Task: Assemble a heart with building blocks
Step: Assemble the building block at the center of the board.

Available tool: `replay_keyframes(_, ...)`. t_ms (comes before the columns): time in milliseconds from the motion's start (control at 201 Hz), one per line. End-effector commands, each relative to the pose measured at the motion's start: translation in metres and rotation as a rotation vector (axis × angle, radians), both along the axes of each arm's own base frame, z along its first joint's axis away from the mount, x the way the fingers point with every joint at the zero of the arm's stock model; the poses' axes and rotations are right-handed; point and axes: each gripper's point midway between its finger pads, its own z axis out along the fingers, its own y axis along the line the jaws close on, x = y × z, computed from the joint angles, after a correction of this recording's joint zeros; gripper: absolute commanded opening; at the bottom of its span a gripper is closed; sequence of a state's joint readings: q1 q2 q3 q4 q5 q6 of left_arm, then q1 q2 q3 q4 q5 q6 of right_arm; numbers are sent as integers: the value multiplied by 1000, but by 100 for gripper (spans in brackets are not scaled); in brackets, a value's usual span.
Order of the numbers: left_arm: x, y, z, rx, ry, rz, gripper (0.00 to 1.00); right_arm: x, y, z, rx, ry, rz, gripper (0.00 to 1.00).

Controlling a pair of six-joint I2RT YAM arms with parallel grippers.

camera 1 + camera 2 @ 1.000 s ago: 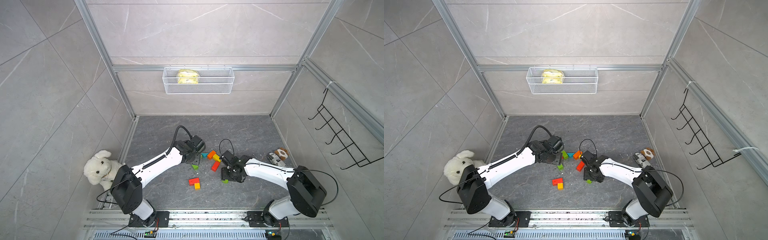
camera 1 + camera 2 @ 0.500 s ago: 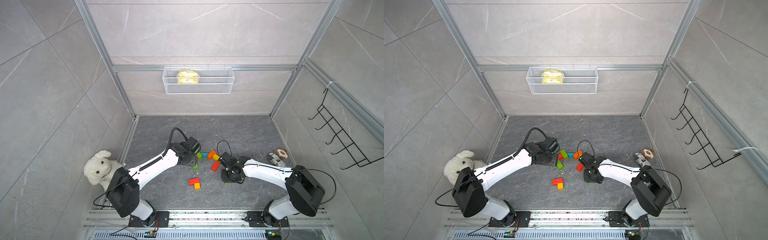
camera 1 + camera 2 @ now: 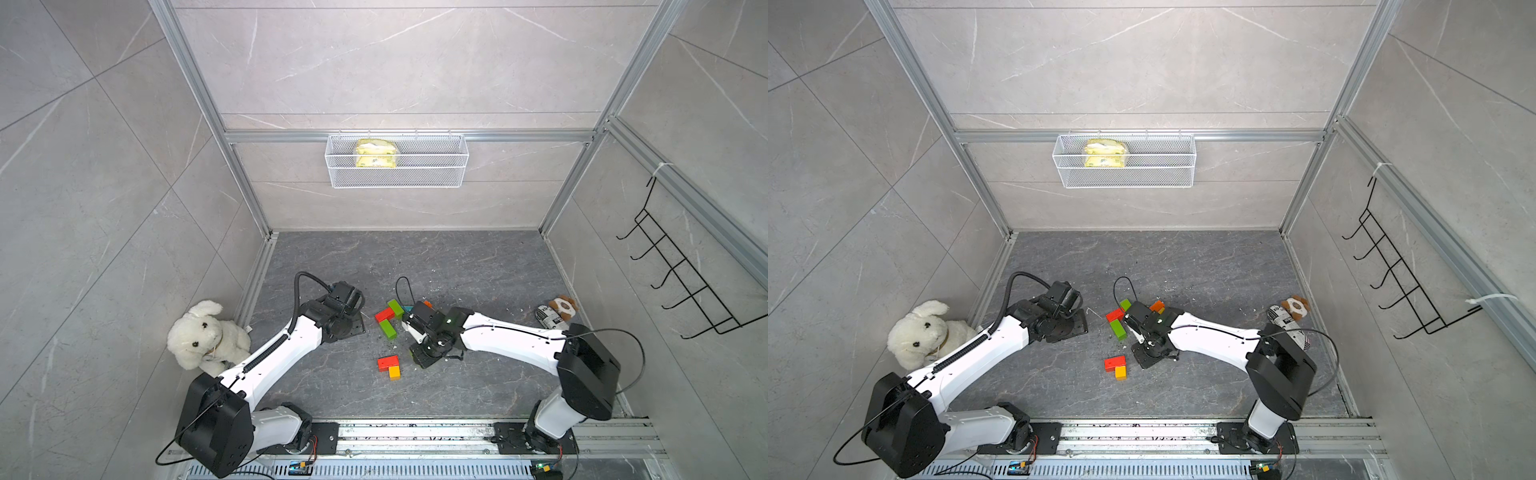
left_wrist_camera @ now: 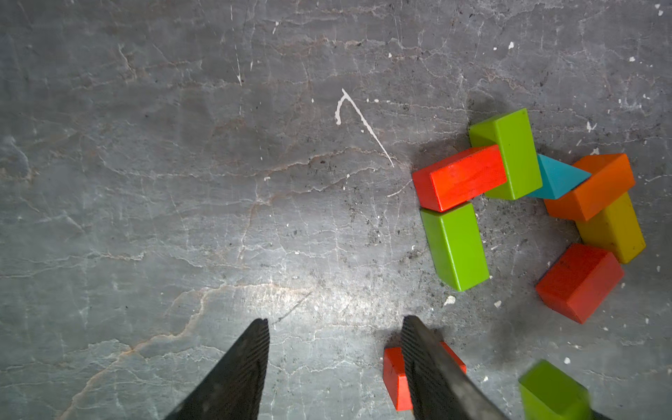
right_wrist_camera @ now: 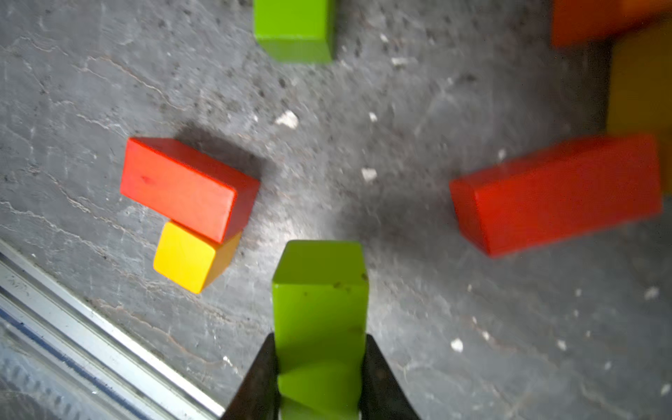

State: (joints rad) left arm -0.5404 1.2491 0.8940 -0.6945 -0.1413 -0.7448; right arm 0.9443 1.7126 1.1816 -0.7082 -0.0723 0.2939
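Gripping a green oblong block (image 5: 320,298) endwise, the right gripper (image 5: 319,340) is clamped on it. The left gripper (image 4: 335,320) stands open over bare floor (image 4: 182,182), the part-built heart (image 4: 514,152) lying beyond its tips.

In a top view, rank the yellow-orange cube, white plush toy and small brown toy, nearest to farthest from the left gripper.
1. Yellow-orange cube: centre, touching a red block.
2. White plush toy: well off to the left.
3. Small brown toy: far right side.

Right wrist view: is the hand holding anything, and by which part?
The right hand grips a green oblong block across its long sides near one end; the rest juts forward, free.
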Motion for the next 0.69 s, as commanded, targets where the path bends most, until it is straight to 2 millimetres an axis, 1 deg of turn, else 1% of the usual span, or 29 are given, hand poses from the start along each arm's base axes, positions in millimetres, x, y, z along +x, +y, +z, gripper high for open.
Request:
replay_keyframes(0,-1,-2,2,-64,-5,41,62,11,12,-9,-58,-15,105,13)
replay_keyframes(120,-4,-1,-7,-80,8,63,62,18,20,-21,-91,-13,124,13)
replay_keyframes(229,-6,-2,-15,-86,36,81,62,20,20,-34,-114,-3,132,15)
replay_keyframes(269,-6,-3,-17,-88,44,84,62,18,22,-37,-117,4,140,19)
replay_keyframes(374,-8,-4,-26,-88,74,95,63,17,27,-40,-121,6,150,36)
replay_keyframes(408,-9,-4,-29,-87,84,94,63,17,27,-40,-122,4,151,39)
replay_keyframes(478,-9,-5,-32,-84,95,96,63,18,30,-35,-112,-5,149,40)
replay_keyframes(523,-9,-5,-32,-82,97,95,63,18,31,-33,-105,-5,149,40)
replay_keyframes(573,-9,-4,-32,-77,97,98,63,18,32,-30,-99,-8,148,36)
replay_keyframes(633,-9,-3,-30,-81,92,101,64,19,33,-29,-95,-12,151,26)
replay_keyframes(687,-8,-4,-29,-83,89,102,64,19,32,-30,-95,-15,151,20)
